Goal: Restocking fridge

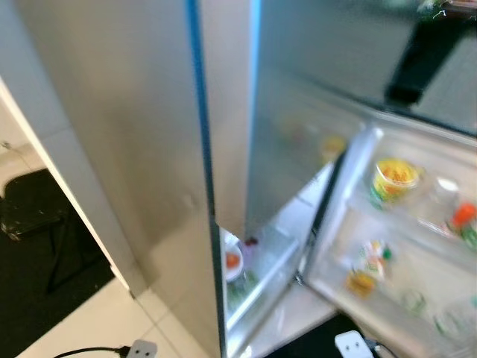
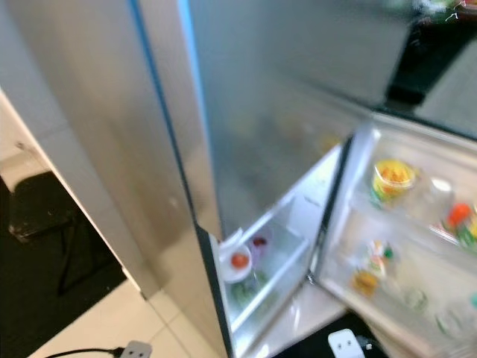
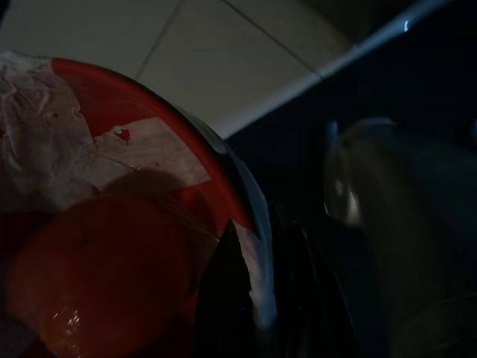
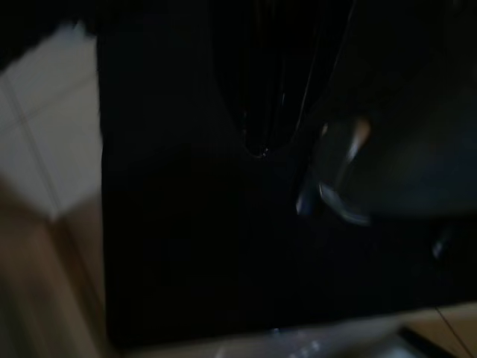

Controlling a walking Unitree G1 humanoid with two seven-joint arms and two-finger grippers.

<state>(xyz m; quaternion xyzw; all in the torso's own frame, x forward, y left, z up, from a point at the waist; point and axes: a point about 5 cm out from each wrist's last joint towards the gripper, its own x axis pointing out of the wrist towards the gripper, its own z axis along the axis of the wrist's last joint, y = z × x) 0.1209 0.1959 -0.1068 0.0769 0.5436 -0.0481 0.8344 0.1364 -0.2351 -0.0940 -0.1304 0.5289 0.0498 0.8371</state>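
Observation:
In the left wrist view my left gripper [image 3: 257, 298] is shut on the rim of a red bowl [image 3: 149, 112]. The bowl is lined with white paper and holds a round orange-red fruit [image 3: 97, 276]. The tall steel fridge [image 1: 134, 149] stands in front of me, blurred. Its right door [image 1: 402, 253] is open, and its shelves carry a yellow cup [image 1: 395, 175], an orange-capped bottle [image 1: 462, 216] and small packets. Low inside the fridge sits a white bowl with something red [image 2: 237, 261]. My right gripper [image 4: 261, 134] hangs in deep shade over something black.
A black mat [image 1: 37, 253] lies on the pale tiled floor to the left of the fridge. My left wrist camera with a black cable [image 1: 141, 348] shows at the bottom left. My white right wrist camera sits on my black wrist below the open door.

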